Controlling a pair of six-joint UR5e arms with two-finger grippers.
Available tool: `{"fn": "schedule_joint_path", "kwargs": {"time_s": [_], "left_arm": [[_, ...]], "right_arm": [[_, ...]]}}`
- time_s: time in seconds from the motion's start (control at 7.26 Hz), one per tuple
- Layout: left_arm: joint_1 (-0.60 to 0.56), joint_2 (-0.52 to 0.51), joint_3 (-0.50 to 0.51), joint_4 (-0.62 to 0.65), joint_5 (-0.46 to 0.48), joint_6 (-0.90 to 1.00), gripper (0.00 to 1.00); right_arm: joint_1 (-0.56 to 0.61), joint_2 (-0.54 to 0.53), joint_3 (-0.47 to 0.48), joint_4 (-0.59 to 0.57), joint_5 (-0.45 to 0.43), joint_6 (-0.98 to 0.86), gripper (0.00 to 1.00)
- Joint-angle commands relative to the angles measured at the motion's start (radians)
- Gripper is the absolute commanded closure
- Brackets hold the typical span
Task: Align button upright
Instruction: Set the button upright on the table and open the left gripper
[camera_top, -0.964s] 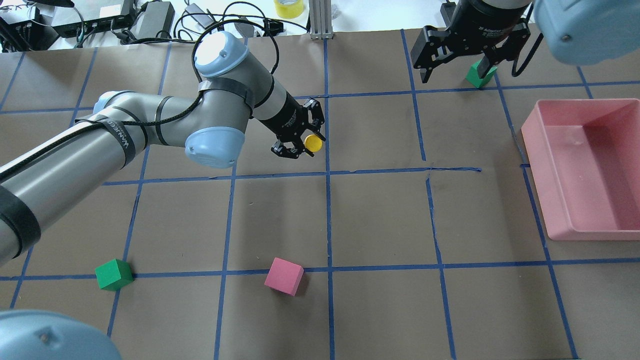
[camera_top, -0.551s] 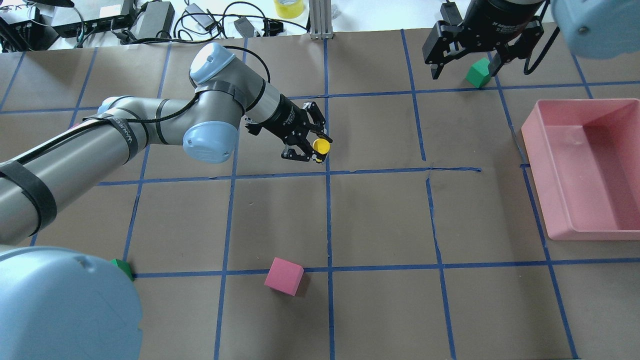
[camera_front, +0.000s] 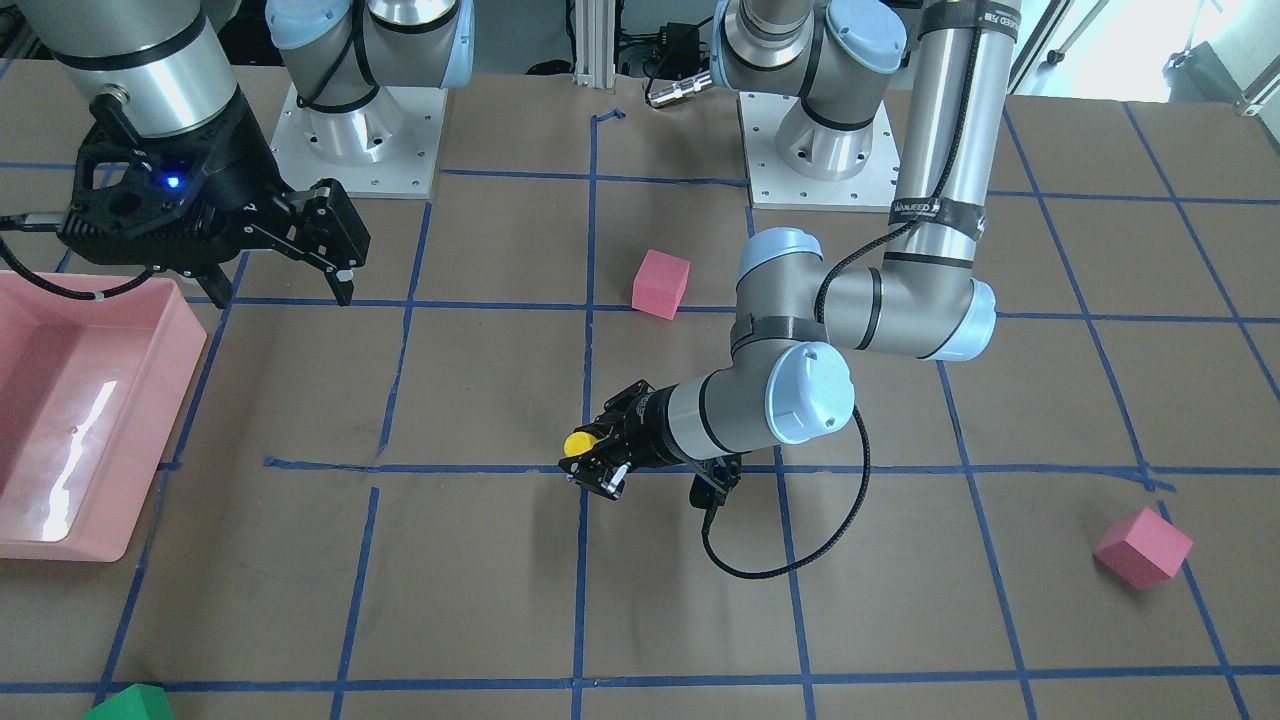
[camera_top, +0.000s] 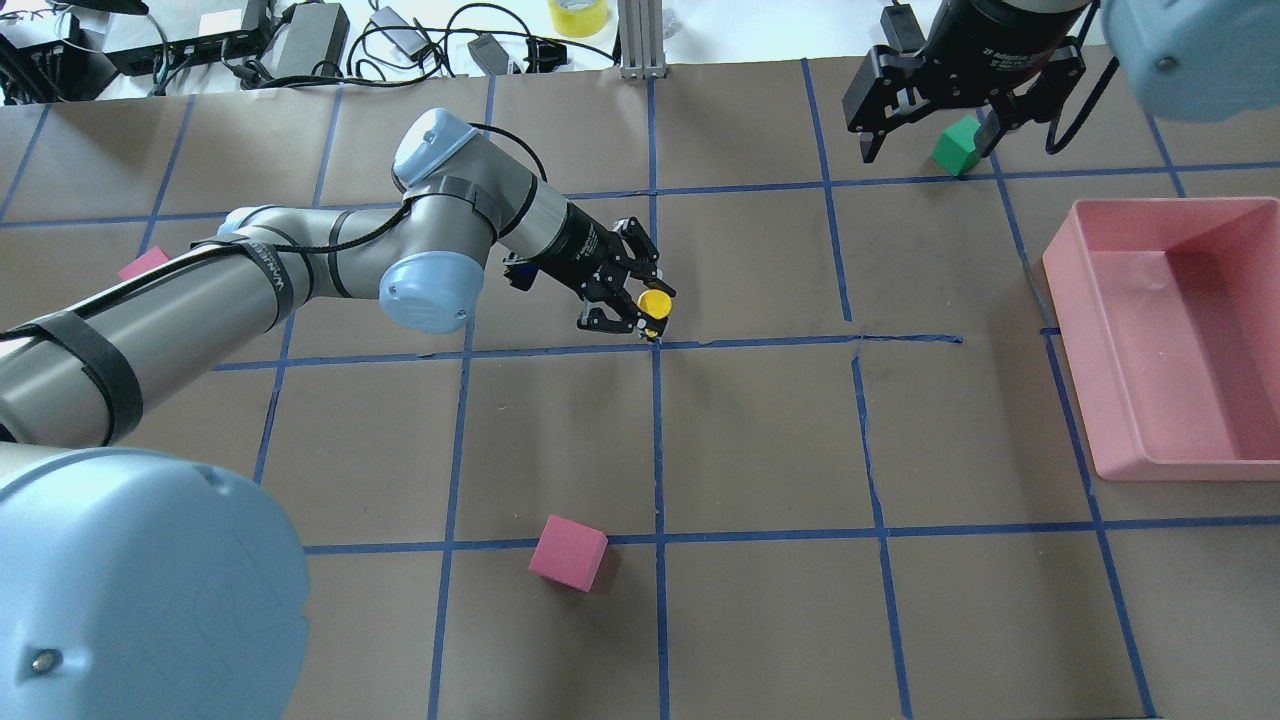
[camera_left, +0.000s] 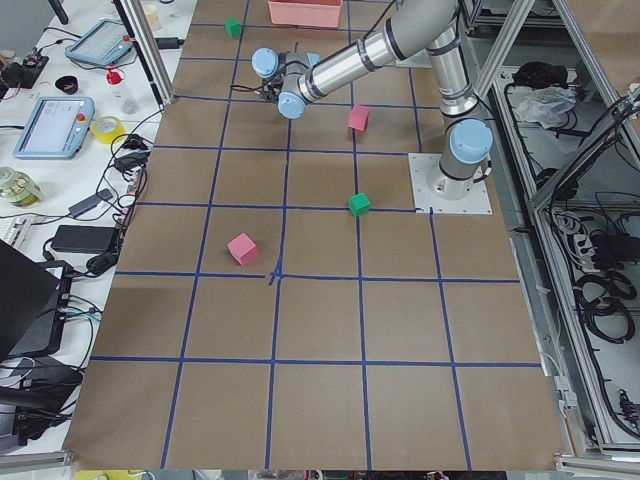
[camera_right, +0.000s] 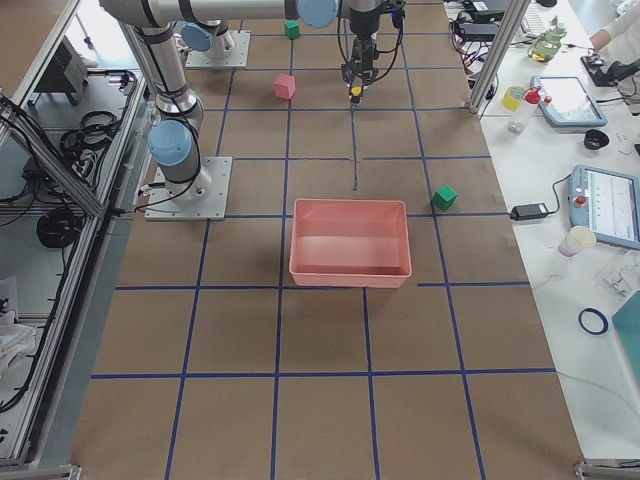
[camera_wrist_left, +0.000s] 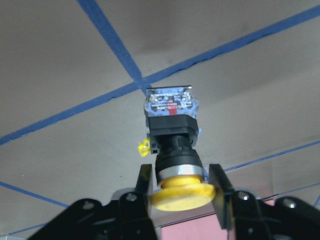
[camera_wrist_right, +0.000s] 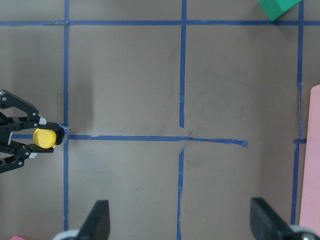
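Observation:
The button (camera_top: 655, 301) has a yellow cap, a black body and a silvery base. My left gripper (camera_top: 648, 306) is shut on it just under the cap. It holds the button close over a crossing of blue tape lines, cap uppermost in the overhead view. In the left wrist view the button (camera_wrist_left: 172, 135) points base-first at the table between the fingers (camera_wrist_left: 145, 182). I cannot tell whether the base touches the paper. It also shows in the front view (camera_front: 577, 443). My right gripper (camera_top: 925, 140) is open and empty at the far right, high over the table.
A green cube (camera_top: 957, 145) sits below the right gripper. A pink tray (camera_top: 1150, 440) stands at the right edge. A pink cube (camera_top: 568, 552) lies near the front middle, and another pink cube (camera_top: 145, 264) behind the left arm. Cables lie past the far edge.
My left gripper has carried the button right and toward the tape crossing, turning its wrist. The button stays gripped. The right gripper shifted slightly above the green cube and stays open.

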Motion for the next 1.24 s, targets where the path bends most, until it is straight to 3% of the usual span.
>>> {"fn": "schedule_joint_path", "kwargs": {"time_s": [0.0,0.14,0.41,0.55,0.69,0.83,1.1], "left_arm": [[0.0,-0.006,-0.001,-0.001,0.002,-0.002,0.16],[0.0,0.004,0.0,-0.004,0.003,-0.004,0.0],[0.006,0.065,0.038,-0.004,0.05,0.047,0.0],[0.012,0.105,0.102,-0.053,0.136,0.149,0.0],[0.014,0.142,0.153,-0.113,0.149,0.286,0.0],[0.023,0.202,0.182,-0.151,0.257,0.426,0.01],[0.048,0.326,0.25,-0.39,0.479,0.821,0.0]], "right_arm": [[0.003,-0.001,0.0,0.0,0.001,0.0,0.0],[0.003,-0.001,0.002,0.0,0.012,0.0,0.0],[0.003,0.001,0.0,0.0,0.03,0.002,0.0],[0.003,0.001,0.0,0.0,0.03,0.002,0.0],[0.003,0.001,0.0,0.0,0.029,0.002,0.0],[0.003,0.001,0.0,0.0,0.029,0.002,0.0],[0.003,0.001,0.0,0.0,0.03,0.002,0.0]]}}
